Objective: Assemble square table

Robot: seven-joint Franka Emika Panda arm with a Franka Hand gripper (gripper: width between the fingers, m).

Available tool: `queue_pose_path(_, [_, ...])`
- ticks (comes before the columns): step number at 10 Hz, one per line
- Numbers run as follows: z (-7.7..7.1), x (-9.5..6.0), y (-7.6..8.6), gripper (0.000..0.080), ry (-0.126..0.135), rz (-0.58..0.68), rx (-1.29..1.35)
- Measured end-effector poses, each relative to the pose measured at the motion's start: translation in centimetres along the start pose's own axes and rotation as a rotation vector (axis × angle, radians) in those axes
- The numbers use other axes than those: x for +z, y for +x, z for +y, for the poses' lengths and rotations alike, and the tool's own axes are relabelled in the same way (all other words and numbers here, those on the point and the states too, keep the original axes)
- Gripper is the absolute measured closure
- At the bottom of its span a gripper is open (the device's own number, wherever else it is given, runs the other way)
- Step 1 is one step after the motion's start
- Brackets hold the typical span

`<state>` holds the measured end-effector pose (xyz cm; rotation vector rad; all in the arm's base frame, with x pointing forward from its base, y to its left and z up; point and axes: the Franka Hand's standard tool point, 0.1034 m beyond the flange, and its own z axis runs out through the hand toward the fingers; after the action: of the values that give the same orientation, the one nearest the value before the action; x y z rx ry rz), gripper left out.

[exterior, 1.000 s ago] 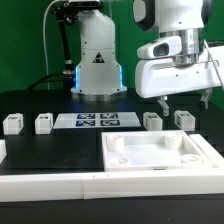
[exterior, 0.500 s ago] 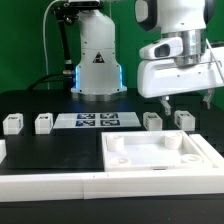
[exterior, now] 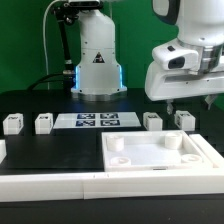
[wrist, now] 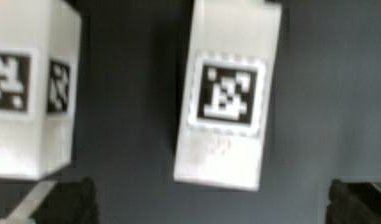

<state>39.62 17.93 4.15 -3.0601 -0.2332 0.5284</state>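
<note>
The square table's white top [exterior: 160, 153] lies flat at the front right, with round holes at its corners. Four short white legs with black-and-white tags stand in a row behind it: two on the exterior view's left [exterior: 12, 123] [exterior: 43, 123] and two on the right [exterior: 152, 121] [exterior: 183, 119]. My gripper [exterior: 189, 102] hangs open above the two right legs, touching neither. In the wrist view one tagged leg [wrist: 231, 95] lies between the open fingertips [wrist: 356, 202], and a second leg [wrist: 30, 90] sits off to the side. The gripper [wrist: 208, 205] holds nothing.
The marker board [exterior: 98, 121] lies flat between the two pairs of legs. A long white rail [exterior: 50, 183] runs along the front and beside the top. The robot's base [exterior: 97, 60] stands at the back centre.
The arm has shifted toward the exterior view's right, above the right pair of legs. The jaws stay open and no part has moved.
</note>
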Motion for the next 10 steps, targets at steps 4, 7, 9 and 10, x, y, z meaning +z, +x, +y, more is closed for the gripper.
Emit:
queue_pose_path(4, [-0.5, 1.5, -0.5, 0.015, -0.015, -0.292, 0.014])
queue_pose_path(7, [-0.5, 2.3, -1.3, 0.015, -0.023, -0.482, 0.015])
queue_pose_path(9, [-0.5, 2.9, -1.0, 0.015, -0.023, -0.541, 0.014])
queue_pose_path(10, [-0.6, 3.0, -1.0, 0.015, -0.024, -0.539, 0.014])
